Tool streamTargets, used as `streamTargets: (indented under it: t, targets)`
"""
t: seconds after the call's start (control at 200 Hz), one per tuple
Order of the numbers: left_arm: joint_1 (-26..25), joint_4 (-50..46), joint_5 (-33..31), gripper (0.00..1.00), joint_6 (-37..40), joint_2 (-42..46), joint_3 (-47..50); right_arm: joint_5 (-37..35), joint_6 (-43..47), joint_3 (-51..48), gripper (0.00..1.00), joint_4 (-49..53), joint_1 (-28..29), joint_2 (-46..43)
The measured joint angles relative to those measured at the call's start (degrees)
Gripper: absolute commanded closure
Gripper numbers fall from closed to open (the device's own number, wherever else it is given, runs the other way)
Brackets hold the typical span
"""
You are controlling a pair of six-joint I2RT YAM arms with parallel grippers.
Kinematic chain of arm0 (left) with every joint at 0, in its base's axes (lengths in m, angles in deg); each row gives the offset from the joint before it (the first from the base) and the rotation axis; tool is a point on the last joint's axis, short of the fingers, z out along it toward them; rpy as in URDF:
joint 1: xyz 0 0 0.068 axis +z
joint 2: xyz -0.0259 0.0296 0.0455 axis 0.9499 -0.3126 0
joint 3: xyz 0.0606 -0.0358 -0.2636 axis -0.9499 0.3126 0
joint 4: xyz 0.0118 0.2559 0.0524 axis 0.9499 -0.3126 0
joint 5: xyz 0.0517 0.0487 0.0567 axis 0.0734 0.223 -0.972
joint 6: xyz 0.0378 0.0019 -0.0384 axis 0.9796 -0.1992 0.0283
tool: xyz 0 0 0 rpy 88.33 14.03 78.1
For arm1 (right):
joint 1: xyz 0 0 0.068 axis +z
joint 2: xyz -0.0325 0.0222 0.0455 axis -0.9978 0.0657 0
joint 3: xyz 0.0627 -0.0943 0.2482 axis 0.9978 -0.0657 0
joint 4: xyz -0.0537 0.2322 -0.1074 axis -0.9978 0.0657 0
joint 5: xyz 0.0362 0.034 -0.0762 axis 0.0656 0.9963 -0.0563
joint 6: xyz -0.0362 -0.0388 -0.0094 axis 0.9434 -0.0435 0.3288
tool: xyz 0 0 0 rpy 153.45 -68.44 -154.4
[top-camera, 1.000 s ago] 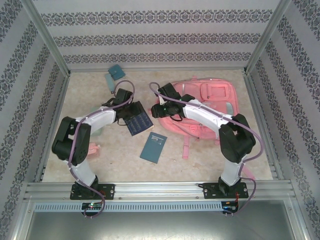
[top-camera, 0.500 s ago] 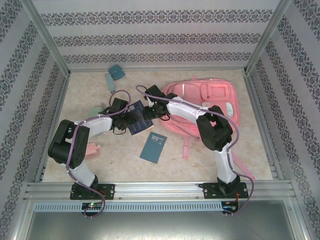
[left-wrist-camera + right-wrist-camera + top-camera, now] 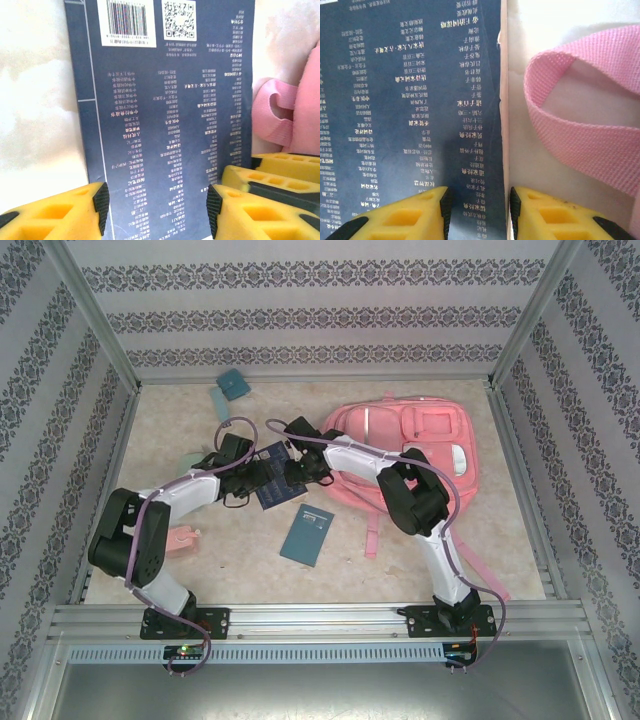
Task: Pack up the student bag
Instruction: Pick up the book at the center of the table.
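Beige counter [image 3: 200, 570], patterned walls [image 3: 300, 320]; student bag [image 3: 420, 440] just beside the right hand [image 3: 506, 199], narrowly parted over a book [image 3: 170, 100]; left hand [image 3: 157, 200] part open

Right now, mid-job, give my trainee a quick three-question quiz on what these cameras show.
1. True or false: the dark blue book already sits inside the student bag.
2. The left gripper and the right gripper have both come to which item? A) teal booklet B) dark blue book C) student bag
3. Short answer: in the right wrist view, what pink thing lies just right of the book's edge?

Key
1. False: the book is outside, to the left of the bag.
2. B
3. A looped pink strap.
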Motion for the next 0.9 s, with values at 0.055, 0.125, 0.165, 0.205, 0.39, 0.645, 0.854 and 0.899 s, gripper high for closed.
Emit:
streamTargets:
  t: [0.055, 0.125, 0.165, 0.205, 0.39, 0.645, 0.854, 0.899]
  targets:
    - [0.00, 0.11, 0.02, 0.44, 0.00, -0.17, 0.20, -0.02, 0.02, 0.13, 0.63, 0.09, 0.00, 0.00]
    - [0.00, 0.13, 0.09, 0.44, -0.02, -1.38, 0.57, -0.04, 0.00, 0.22, 0.64, 0.13, 0.02, 0.07]
    - [0.00, 0.11, 0.07, 0.44, -0.02, -2.32, 0.66, -0.04, 0.02, 0.24, 0.64, 0.15, 0.00, 0.07]
    - [0.00, 0.04, -0.02, 0.45, -0.04, -3.34, 0.72, -0.04, 0.02, 0.26, 0.65, 0.20, 0.00, 0.07]
    - [0.13, -0.09, -0.46, 0.44, -0.07, -4.39, 0.63, -0.11, 0.02, 0.26, 0.65, 0.28, 0.02, 0.07]
    - [0.37, 0.50, 0.74, 0.45, -0.09, -4.63, 0.72, 0.98, 0.02, 0.26, 0.69, 0.20, 0.00, 0.07]
    - [1.14, 2.08, 2.40, 0.45, -0.96, -4.20, 1.81, 3.74, -0.11, 0.37, 0.70, 0.24, -0.15, 0.22]
    - [1.14, 2.69, 2.62, 0.45, -1.01, -3.80, 2.29, 4.44, -0.20, 0.79, 0.70, 0.52, -0.15, 0.46]
